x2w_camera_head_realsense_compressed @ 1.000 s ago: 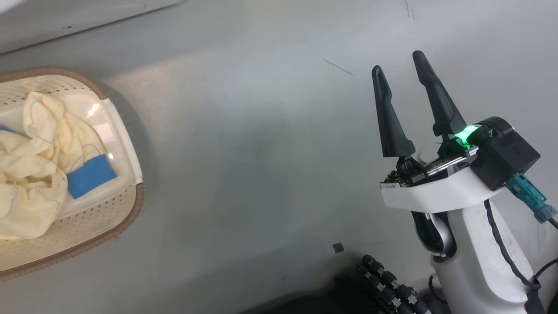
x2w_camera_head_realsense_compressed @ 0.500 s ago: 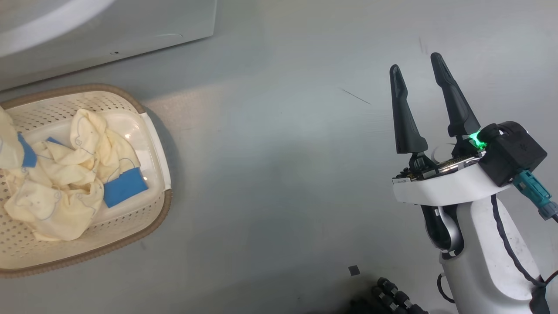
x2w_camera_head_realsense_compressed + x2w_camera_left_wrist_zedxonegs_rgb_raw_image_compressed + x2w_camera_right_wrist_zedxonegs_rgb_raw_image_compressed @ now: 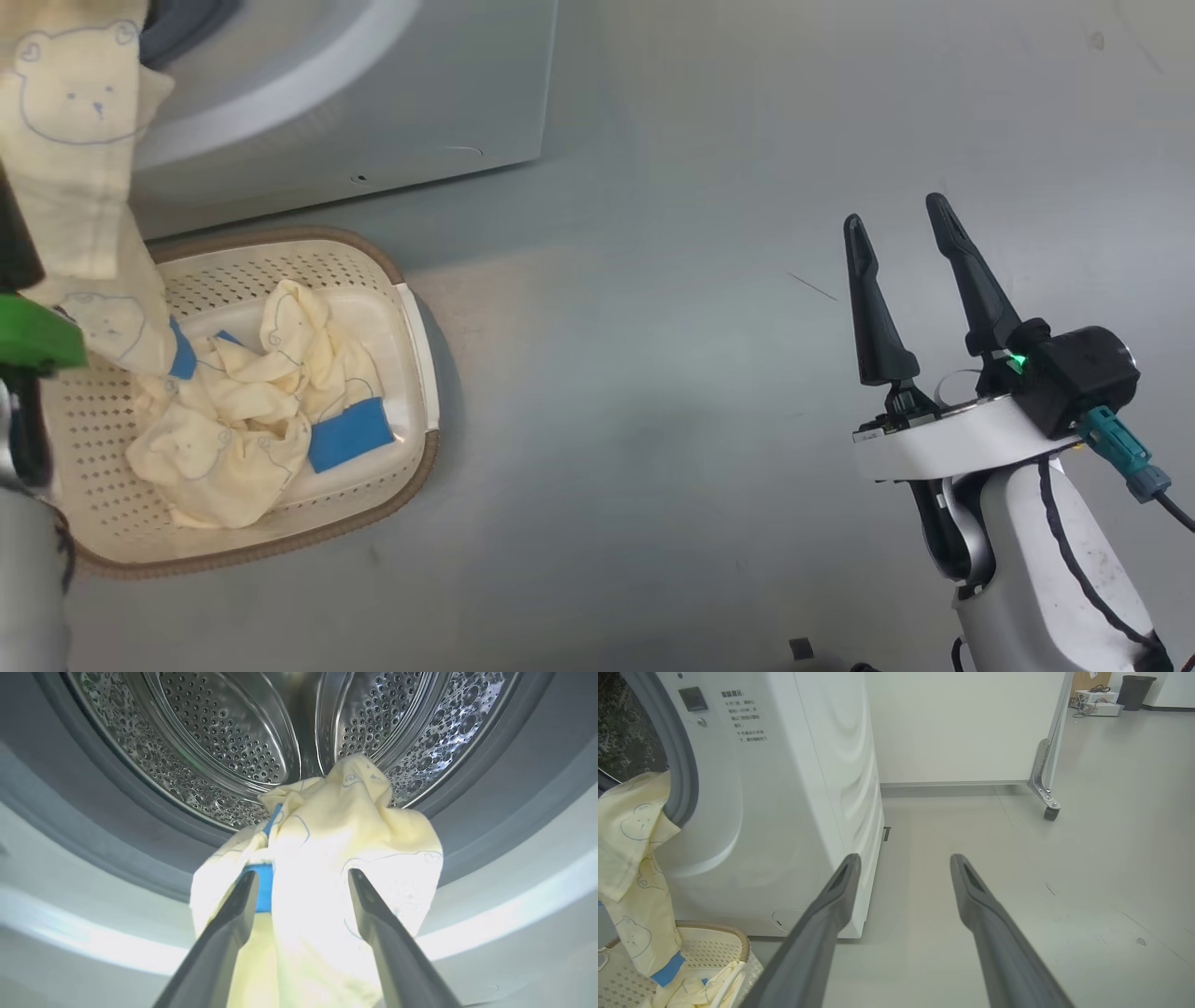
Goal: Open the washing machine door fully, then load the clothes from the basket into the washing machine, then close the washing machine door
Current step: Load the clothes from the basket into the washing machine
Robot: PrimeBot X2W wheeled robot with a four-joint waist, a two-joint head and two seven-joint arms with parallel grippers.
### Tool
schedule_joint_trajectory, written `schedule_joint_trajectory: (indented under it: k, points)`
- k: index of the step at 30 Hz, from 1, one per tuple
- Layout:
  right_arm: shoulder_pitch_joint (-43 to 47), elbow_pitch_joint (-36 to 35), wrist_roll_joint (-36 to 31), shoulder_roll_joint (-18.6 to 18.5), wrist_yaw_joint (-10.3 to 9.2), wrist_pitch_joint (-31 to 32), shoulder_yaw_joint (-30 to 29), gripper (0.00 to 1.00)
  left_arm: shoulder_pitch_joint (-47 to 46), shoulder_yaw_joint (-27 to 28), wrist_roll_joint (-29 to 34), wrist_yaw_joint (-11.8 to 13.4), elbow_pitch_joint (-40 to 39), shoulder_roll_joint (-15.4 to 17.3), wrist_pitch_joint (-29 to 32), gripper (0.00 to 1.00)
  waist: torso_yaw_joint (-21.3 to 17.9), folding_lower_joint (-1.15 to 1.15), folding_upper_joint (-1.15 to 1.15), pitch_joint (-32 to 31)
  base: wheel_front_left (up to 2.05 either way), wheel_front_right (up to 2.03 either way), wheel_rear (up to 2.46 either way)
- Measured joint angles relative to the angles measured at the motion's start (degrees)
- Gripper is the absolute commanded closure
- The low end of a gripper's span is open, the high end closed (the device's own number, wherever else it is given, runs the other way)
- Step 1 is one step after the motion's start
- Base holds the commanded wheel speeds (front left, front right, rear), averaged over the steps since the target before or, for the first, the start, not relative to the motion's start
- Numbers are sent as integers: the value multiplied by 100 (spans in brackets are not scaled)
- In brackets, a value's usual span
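**Findings: one garment hanging at the machine front, the rest in the basket.**

We note the white washing machine point(image 3: 420, 93) at upper left, with the basket point(image 3: 411, 467) standing on the grey floor point(image 3: 653, 373) just before it. A cream garment point(image 3: 75, 140) printed with bear outlines hangs down across the machine's front, and its blue-cuffed lower end reaches the clothes point(image 3: 233, 429) heaped in the basket. A blue patch point(image 3: 350, 434) lies at the heap's right side. We record the right gripper point(image 3: 894, 213) well apart at right, over bare floor, fingers spread and holding nothing, with a green light point(image 3: 1016, 359) at its base. A pale forearm point(image 3: 19, 560) shows at the lower left edge.
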Motion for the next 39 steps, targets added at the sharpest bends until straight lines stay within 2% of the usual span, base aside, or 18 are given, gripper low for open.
schedule_joint_trajectory:
  k: [7, 14, 29, 39]
  points:
    - [272, 126, -77, -51, 13, 0, -71, 0, 951, -57, 103, 176, -645, -626, 4, 0, 207, 0, 0, -466, 0, 0, 0]
    - [654, 266, -108, -122, 15, 0, -198, 0, 1659, -338, 216, 191, -1076, -1127, 4, 0, 440, 0, 0, -918, 0, 0, 0]
    - [1117, 391, -135, -79, 21, 1, -130, 0, 2910, -506, 371, 293, -1551, -1154, 5, 0, 690, 0, 0, -1826, 0, 0, 0]
    - [1168, 349, -136, -68, 53, 1, -52, 0, 3262, -561, 369, 361, -1912, -1158, 5, 0, 709, 0, 0, -1986, 0, 0, 0]
